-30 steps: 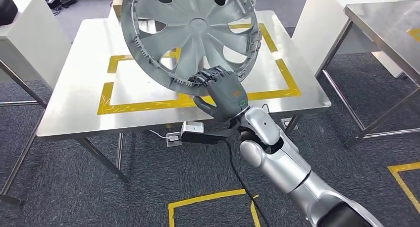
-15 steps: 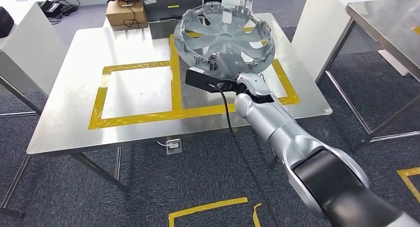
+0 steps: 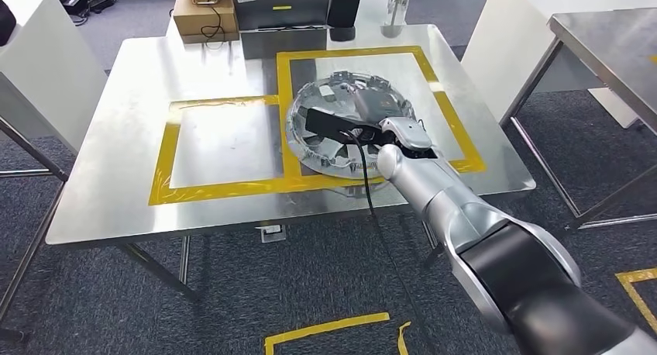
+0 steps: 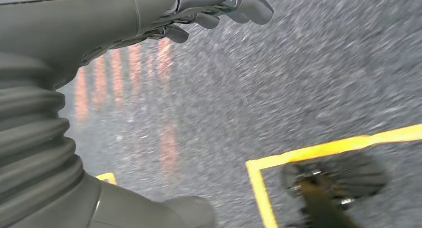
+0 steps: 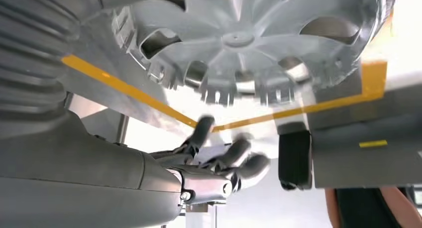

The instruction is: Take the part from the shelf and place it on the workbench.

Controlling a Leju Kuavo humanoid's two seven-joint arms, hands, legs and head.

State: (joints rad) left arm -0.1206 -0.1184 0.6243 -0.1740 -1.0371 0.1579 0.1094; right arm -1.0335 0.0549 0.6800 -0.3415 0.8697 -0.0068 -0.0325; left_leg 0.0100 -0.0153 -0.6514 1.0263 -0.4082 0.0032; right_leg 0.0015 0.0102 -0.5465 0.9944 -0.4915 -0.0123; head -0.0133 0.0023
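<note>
1. Silver-grey plastic forms the part, a spoked wheel cover (image 3: 346,130), which is seen in the head view lying on the steel workbench (image 3: 116,177), inside the right-hand rectangle of yellow tape (image 3: 442,107).
2. The cover's near-left edge is seen crossing the tape line that divides the two rectangles.
3. The right hand (image 3: 372,111) is seen over the middle of the cover, at the end of the silver right arm (image 3: 434,192) that reaches across the table's near edge.
4. In the right wrist view the cover (image 5: 249,44) is shown close to the hand (image 5: 219,163), its spokes and rim clips facing the camera.
5. The fingers (image 5: 201,131) are shown spread apart with a gap between their tips and the cover; nothing is seen grasped in them, so the hand reads as released.
6. The left hand (image 4: 209,9) is seen in the left wrist view above dark carpet (image 4: 298,78), with its fingers curled inward and nothing held in them.
7. A cardboard box (image 3: 204,15), a dark case (image 3: 283,10) and a clear bottle (image 3: 397,6) are seen along the workbench's far edge.
8. A second steel table (image 3: 612,37) is seen to the right, well apart from the workbench.
</note>
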